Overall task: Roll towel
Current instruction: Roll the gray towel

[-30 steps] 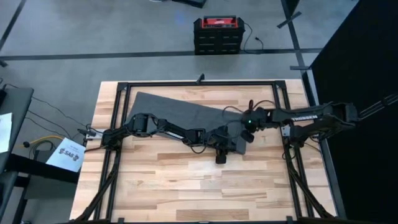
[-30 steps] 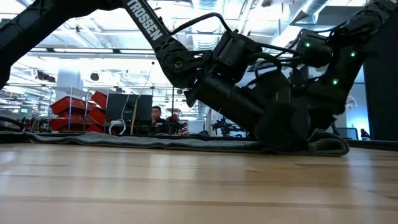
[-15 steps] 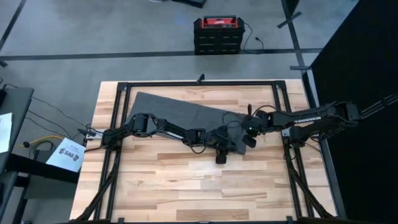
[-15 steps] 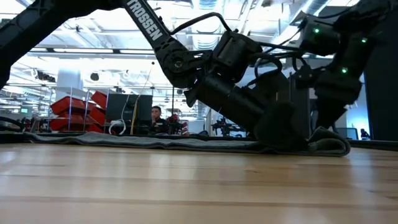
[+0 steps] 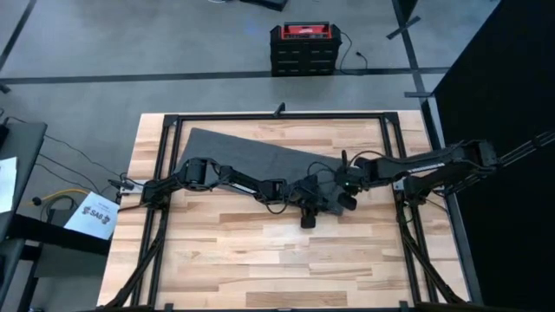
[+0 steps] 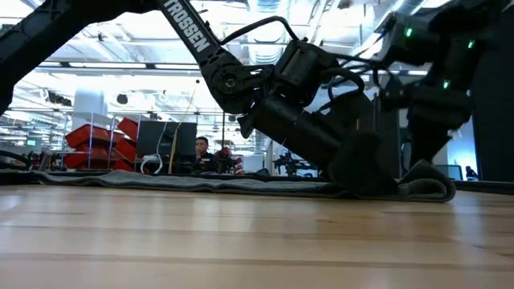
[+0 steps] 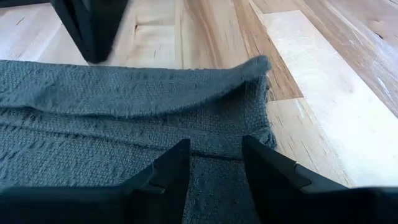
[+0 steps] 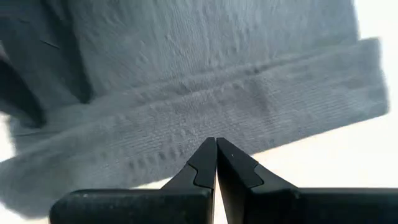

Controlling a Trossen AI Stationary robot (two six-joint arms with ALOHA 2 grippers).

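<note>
Towel [image 5: 247, 152] spread flat across far half of table [image 5: 225, 251], near-right end doubled into a short first fold. Left gripper [image 7: 214, 163] down on that fold, fingers parted, pressing cloth rather than pinching. Right gripper [image 8: 216, 163] just above the fold's right edge, fingertips closed together, nothing between them. Probably early in the roll. Best done by turning the folded lip over evenly along its whole width, keeping both ends level, pressing lightly to stop the lip springing back.
</note>
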